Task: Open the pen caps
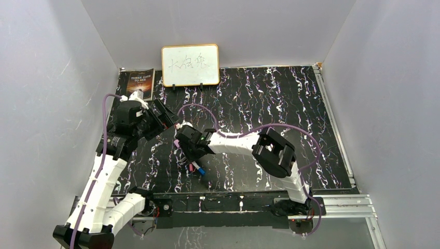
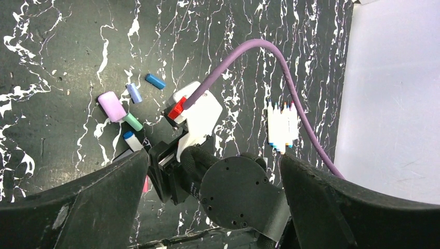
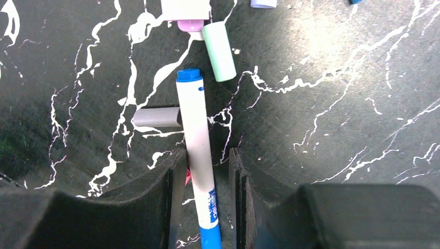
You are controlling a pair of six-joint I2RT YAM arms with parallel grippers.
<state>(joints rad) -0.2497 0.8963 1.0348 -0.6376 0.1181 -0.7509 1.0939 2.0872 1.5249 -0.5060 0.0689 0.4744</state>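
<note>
A white pen (image 3: 194, 135) lies on the mat between the fingers of my right gripper (image 3: 207, 153), its blue cap (image 3: 210, 238) toward the wrist. The jaws stand close on either side of the barrel, with a gap still showing on the right. A teal-green cap (image 3: 219, 52) and a grey cap (image 3: 155, 116) lie loose just ahead, and something pink (image 3: 188, 176) peeks out by the left finger. My left gripper (image 2: 212, 158) hangs wide open above the right arm's wrist (image 2: 197, 119). Loose blue caps (image 2: 155, 81), a thick pink marker (image 2: 112, 106) and a row of white pens (image 2: 282, 127) lie below it.
A small whiteboard (image 1: 190, 65) and a dark book (image 1: 139, 83) stand at the back of the black marbled mat (image 1: 290, 104). Purple cables (image 2: 249, 49) loop over both arms. Grey walls close in on both sides.
</note>
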